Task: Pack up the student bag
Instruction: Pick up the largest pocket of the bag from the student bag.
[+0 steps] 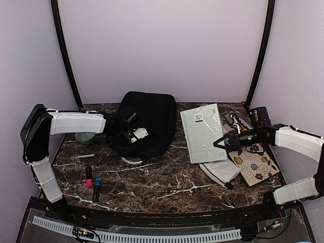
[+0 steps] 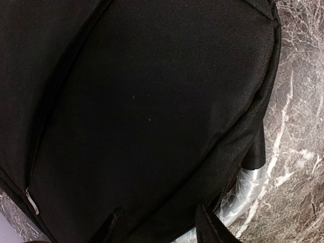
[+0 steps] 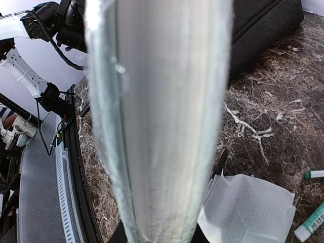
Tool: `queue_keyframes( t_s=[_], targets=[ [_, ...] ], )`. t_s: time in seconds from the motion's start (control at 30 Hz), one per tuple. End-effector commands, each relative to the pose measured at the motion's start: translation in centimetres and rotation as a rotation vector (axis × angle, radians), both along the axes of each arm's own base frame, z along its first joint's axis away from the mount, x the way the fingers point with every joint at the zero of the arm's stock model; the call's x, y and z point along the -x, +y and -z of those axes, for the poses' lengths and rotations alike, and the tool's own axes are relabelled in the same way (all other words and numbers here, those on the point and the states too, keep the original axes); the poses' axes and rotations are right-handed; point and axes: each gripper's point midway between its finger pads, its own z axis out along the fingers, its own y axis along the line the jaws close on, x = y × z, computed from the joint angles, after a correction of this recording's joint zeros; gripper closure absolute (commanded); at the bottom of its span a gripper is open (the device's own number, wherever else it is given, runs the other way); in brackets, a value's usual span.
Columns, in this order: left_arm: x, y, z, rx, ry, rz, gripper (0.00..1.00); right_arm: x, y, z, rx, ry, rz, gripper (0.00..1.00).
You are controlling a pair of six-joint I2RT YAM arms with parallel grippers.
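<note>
Stock on the dark marbled counter (image 1: 167, 187), listed from my edge outward. Nearest, left: two upright-lying markers, one pink-capped (image 1: 89, 178), one blue-capped (image 1: 96, 188), just beside each other, unpacked. Nearest, right: a small white fabric pouch (image 1: 220, 171), just left of a flower-patterned square card (image 1: 255, 163), both unpacked. Middle, right: the right pincer (image 1: 221, 143), clamped on the right-hand edge of a pale grey-green flat pack in clear wrap (image 1: 202, 132); its wrist view shows the pack edge-on and blurred, filling the middle of the frame. Middle, left: the left pincer (image 2: 163, 229), fingers apart, set down at the rim of the large black soft fabric backpack, the student bag (image 1: 152, 116); I cannot tell whether any cloth is pinched yet. Farthest: the bag itself, lying flat at the back centre of the counter, left of the flat pack and apart from it. A silver zip pull (image 2: 31, 200) shows at the low left of the left wrist view, and I see no open mouth. My reading: early stage, nothing loaded; the step in hand is getting the bag open while the first item waits. Next I would need the left fingers on that zip pull or a lip of cloth, then the flat pack brought over and angled into the gap.
</note>
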Motion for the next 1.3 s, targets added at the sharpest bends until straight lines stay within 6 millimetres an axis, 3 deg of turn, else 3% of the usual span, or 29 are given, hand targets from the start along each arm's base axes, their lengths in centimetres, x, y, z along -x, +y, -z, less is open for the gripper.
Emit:
queue_keyframes(
  t_s=[0.0, 0.2, 0.4, 0.53, 0.67, 0.8, 0.93, 1.1, 1.2, 1.27],
  targets=[
    [-0.1, -0.5, 0.4, -0.045, 0.004, 0.046, 0.56, -0.2, 0.5, -3.1, -0.074, -0.154, -0.051, 1.00],
    [-0.4, -1.7, 1.3, -0.044, 0.013, 0.067, 0.72, -0.1, 0.5, -3.2, -0.078, -0.154, -0.053, 1.00],
    [-0.7, -4.1, -1.0, 0.046, -0.002, 0.084, 0.99, -0.7, 0.5, -3.6, -0.079, -0.139, -0.036, 1.00],
    [-0.9, -5.5, -4.2, 0.151, -0.053, 0.070, 1.00, -2.5, 0.8, -6.1, -0.066, -0.133, -0.037, 1.00],
    [-1.2, -6.7, -9.2, 0.309, -0.131, 0.026, 1.00, -4.1, 1.3, -9.0, -0.079, -0.106, -0.048, 1.00],
    [-1.0, -8.0, -13.8, 0.498, -0.189, -0.019, 1.00, -4.6, 1.6, -10.9, -0.099, -0.072, -0.005, 1.00],
    [-0.9, -9.2, -16.4, 0.637, -0.242, -0.051, 1.00, -4.6, 1.4, -12.7, -0.102, -0.068, 0.062, 1.00],
    [-2.7, -9.2, -18.3, 0.717, -0.328, -0.134, 1.00, -2.0, 2.0, -11.8, -0.144, 0.116, -0.025, 1.00],
    [-3.7, -9.9, -18.6, 0.735, -0.333, -0.161, 1.00, 0.7, 2.6, -9.7, -0.139, 0.258, -0.130, 1.00],
    [-4.1, -10.6, -18.3, 0.751, -0.313, -0.177, 1.00, 1.7, 3.2, -9.4, -0.119, 0.272, -0.191, 1.00]
  ],
)
